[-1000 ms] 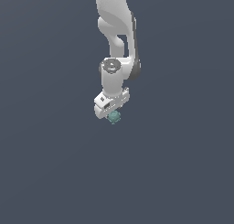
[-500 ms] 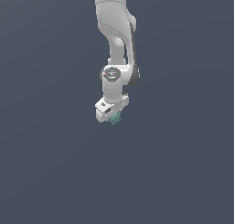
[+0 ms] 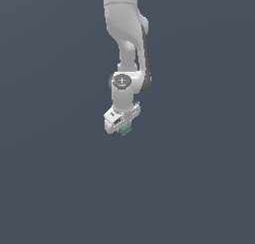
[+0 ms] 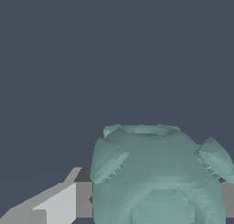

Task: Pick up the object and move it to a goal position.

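The object (image 3: pixel 124 130) is a small pale teal-green lumpy blob, mostly hidden under the white hand in the exterior view. My gripper (image 3: pixel 123 129) hangs from the white arm at that view's middle and is shut on it. In the wrist view the object (image 4: pixel 157 177) fills the near part of the picture, with a grey finger (image 4: pixel 55 205) pressed against one side and a sliver of the other finger (image 4: pixel 228 198) at the frame's edge.
A plain dark blue-grey ground surrounds the arm in both views. No other objects or edges show.
The arm has come down slightly over the object. The gripper has closed on it.
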Controlling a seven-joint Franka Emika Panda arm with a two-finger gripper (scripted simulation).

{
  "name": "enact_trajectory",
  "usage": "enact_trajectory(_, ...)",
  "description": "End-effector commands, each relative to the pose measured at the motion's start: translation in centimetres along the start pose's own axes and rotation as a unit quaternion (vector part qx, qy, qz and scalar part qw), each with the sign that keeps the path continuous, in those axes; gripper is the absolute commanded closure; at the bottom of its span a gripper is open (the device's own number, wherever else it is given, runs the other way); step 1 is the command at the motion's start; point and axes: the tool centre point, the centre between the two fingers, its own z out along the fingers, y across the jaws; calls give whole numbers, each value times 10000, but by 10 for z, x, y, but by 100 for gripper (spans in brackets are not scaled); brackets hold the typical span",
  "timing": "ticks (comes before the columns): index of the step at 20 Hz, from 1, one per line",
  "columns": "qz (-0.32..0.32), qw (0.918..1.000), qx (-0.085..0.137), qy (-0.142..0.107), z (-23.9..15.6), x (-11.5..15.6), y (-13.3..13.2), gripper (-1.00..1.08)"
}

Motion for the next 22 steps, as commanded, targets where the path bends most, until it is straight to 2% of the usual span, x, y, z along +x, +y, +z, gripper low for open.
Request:
enact_trajectory(1,-1,10000,6,-5,1,0,-1,108)
enact_trajectory(11,2,10000,0,-3,-18,9,-6,108)
enact_trajectory(22,-5,10000,0,-5,-96,53,-31,108)
